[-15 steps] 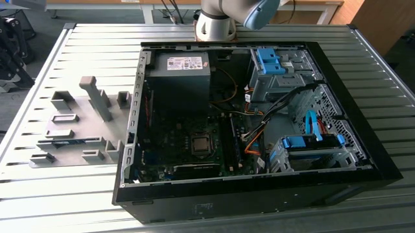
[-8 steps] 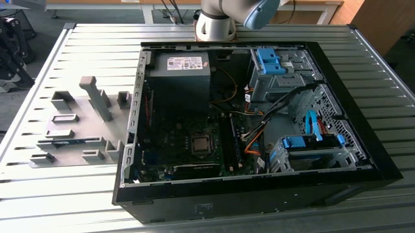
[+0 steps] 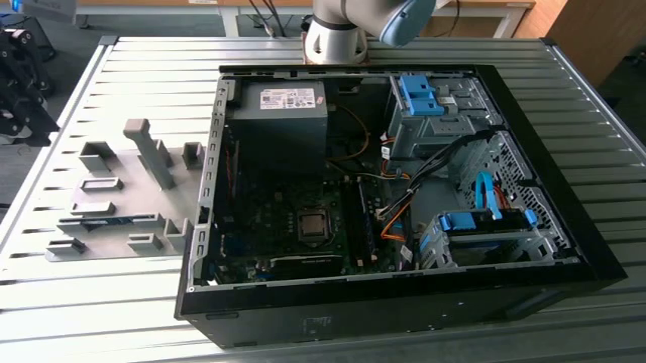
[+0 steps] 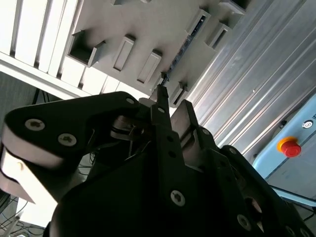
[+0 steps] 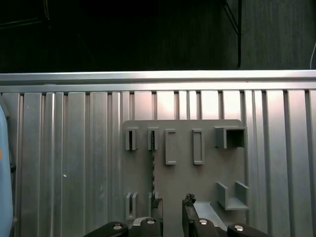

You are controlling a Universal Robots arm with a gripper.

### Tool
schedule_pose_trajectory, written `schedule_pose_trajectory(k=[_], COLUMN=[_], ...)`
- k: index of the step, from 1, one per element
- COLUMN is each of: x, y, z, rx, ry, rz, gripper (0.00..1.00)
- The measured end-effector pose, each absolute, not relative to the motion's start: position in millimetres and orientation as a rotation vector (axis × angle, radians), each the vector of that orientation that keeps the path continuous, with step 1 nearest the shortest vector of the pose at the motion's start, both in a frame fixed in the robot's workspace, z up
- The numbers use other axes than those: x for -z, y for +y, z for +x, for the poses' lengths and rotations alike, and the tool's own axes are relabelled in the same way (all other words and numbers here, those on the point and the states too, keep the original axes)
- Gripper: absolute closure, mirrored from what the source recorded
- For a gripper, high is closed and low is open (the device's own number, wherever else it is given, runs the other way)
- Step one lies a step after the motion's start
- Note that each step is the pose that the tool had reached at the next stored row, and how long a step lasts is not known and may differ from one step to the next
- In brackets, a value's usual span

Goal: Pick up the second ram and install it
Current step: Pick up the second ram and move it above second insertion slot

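Observation:
The second ram (image 3: 109, 220) is a thin blue stick standing on edge in slots of the grey fixture plate (image 3: 111, 181), at the exterior view's left beside the computer case. It appears edge-on as a dark narrow line in the first wrist view (image 5: 152, 168) and the second wrist view (image 4: 185, 47). My gripper (image 5: 173, 206) hangs well above the fixture, roughly over the near end of the stick and apart from it. Its fingers (image 4: 185, 116) stand open with nothing between them.
An open black computer case (image 3: 565, 249) lies on the slatted metal table (image 3: 151, 60), showing the motherboard (image 3: 293, 227), power supply (image 3: 277, 106), orange and black cables and blue drive cages (image 3: 474, 223). The arm's base (image 3: 333, 34) stands behind the case. A red stop button (image 4: 290, 146) sits on a light-blue unit on the table.

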State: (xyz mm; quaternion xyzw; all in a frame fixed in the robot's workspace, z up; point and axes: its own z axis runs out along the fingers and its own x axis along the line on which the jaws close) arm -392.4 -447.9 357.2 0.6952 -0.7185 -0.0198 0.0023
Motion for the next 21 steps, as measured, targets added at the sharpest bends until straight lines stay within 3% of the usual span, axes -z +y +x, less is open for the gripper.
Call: schedule_pose_trajectory(k=[21], x=[-326], y=[-457], z=[-394], rx=[0.062], ry=[-2.254], rz=[2.181], gripper=[0.7])
